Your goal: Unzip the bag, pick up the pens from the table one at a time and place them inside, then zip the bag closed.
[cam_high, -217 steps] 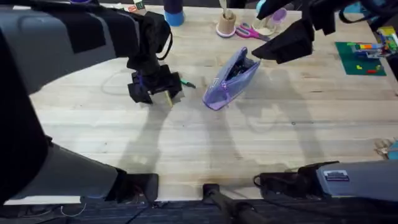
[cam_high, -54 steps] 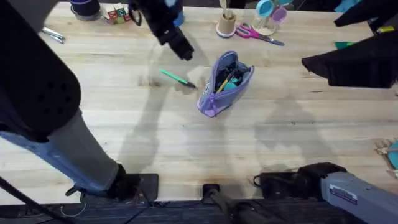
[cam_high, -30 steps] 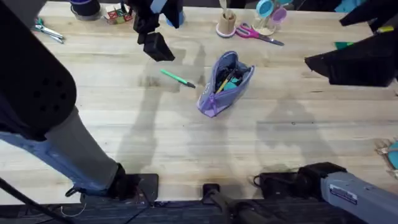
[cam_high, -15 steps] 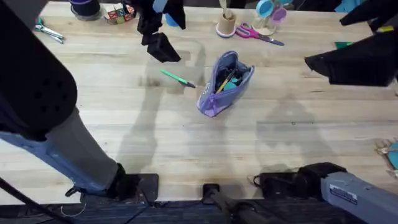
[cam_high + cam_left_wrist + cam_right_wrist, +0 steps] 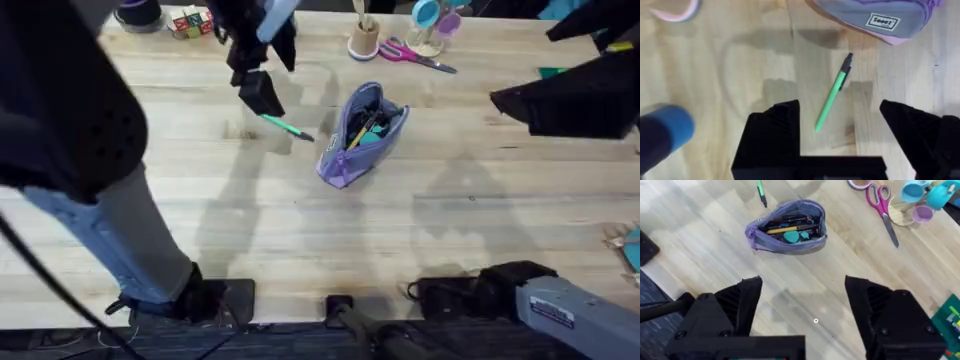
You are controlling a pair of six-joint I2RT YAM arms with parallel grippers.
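Note:
The lavender bag (image 5: 345, 150) lies unzipped in the middle of the table (image 5: 300, 220). A yellow-tan pen (image 5: 789, 229) rests inside it among other items. The green pen (image 5: 285, 127) lies flat on the wood just left of the bag. My left gripper (image 5: 260, 92) hovers open over the far-left end of that pen. In the left wrist view the green pen (image 5: 832, 95) lies ahead of the gap between the fingers (image 5: 775, 130), with the bag (image 5: 875, 17) beyond. My right gripper (image 5: 510, 103) hangs open, high to the right of the bag (image 5: 787, 227).
Pink-handled scissors (image 5: 415, 55), a wooden holder (image 5: 363, 40) and teal and purple cups (image 5: 430, 15) stand along the far edge behind the bag. Toy blocks (image 5: 185, 20) sit far left. A green mat (image 5: 950, 317) lies at the right.
My left gripper has come back and risen above the green pen. The bag and the pen have stayed where they were, and the right arm has moved up and to the right.

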